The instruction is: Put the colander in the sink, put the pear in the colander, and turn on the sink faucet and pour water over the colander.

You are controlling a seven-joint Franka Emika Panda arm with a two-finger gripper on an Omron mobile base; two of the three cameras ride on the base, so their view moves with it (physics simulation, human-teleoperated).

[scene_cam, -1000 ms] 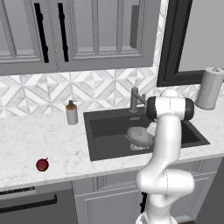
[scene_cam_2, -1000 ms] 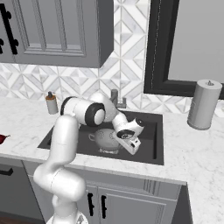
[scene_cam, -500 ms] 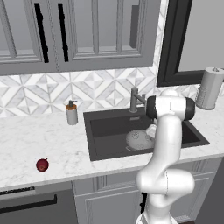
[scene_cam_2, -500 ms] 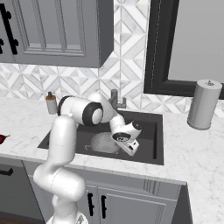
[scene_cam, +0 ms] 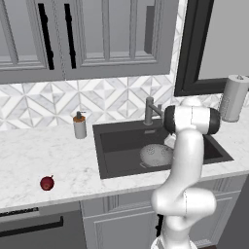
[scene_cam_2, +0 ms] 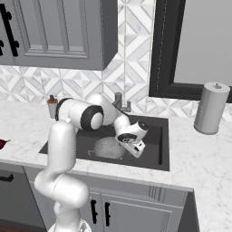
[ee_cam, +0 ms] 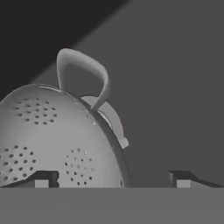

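One of three steps is looking done: the colander is lying in the sink, gripper spread wide beside it, while the pear is waiting on the counter at nine o'clock.

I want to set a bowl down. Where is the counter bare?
Bare marble lies between the soap dispenser and the pear, and between the sink and the paper towel roll. Crowded: the basin, with colander and gripper.
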